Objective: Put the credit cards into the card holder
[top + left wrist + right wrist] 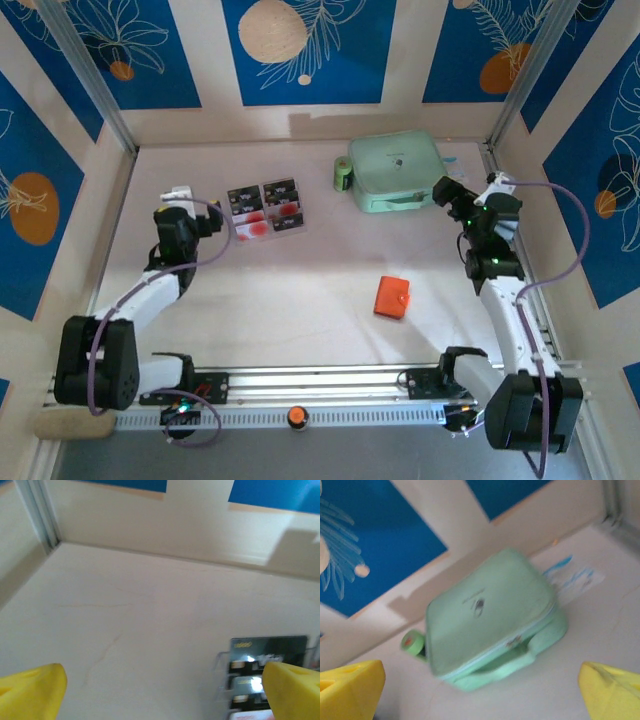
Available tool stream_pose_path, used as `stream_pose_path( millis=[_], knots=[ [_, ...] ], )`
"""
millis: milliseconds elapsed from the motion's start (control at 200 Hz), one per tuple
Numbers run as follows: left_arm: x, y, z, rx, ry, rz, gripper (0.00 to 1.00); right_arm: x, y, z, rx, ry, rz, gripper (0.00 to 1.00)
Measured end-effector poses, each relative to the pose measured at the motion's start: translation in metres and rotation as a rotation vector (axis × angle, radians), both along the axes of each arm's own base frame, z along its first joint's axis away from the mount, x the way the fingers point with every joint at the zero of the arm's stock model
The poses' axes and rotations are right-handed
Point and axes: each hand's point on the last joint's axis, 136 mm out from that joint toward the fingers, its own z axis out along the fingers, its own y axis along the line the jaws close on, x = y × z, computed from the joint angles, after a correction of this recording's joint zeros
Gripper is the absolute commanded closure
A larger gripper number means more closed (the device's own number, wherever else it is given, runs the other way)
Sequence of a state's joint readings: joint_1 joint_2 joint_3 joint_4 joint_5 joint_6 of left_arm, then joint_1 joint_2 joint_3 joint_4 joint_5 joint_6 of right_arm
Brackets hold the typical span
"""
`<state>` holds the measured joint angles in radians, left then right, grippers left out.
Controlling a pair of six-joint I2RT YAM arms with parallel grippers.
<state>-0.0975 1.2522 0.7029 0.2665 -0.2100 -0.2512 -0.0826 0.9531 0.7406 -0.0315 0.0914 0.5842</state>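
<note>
Left arm folded, elbow low; left gripper [180, 196] hovers just left of credit cards [265, 208], jaws spread wide, nothing held. Right arm reaches up-left; right gripper [447, 192] beside mint pouch [395, 172], jaws wide, empty. Card holder [392, 297] closed, mid-table, apart from both. Pale table [300, 270], blue leaf-print wall panels [310, 50].

White-and-black left arm [150, 290], matching right arm [505, 310], looping purple cables [582, 230], black joint housings, blunt yellow fingertips [30, 690]
</note>
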Motion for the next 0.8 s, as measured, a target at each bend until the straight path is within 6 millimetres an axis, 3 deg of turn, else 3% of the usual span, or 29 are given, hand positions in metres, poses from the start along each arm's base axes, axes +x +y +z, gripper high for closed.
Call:
stream_pose_path(
  millis=[160, 285, 375, 510, 800],
  knots=[
    [0.02, -0.023, -0.001, -0.209, 0.122, -0.036, 0.0, -0.024, 0.065, -0.031, 0.064, 0.176, 0.224, 0.02],
    [0.027, -0.041, -0.032, -0.345, 0.245, -0.063, 0.0, -0.051, 0.12, -0.042, 0.053, 0.262, 0.4, 0.02],
    [0.027, -0.051, -0.056, -0.415, 0.327, -0.068, 0.0, -0.068, 0.146, -0.049, 0.037, 0.305, 0.488, 0.02],
    [0.029, -0.058, -0.073, -0.479, 0.384, -0.068, 0.0, -0.078, 0.155, -0.06, 0.028, 0.357, 0.509, 0.02],
    [0.038, -0.067, -0.077, -0.548, 0.374, -0.087, 0.0, -0.078, 0.148, -0.064, 0.013, 0.375, 0.471, 0.02]
  ],
)
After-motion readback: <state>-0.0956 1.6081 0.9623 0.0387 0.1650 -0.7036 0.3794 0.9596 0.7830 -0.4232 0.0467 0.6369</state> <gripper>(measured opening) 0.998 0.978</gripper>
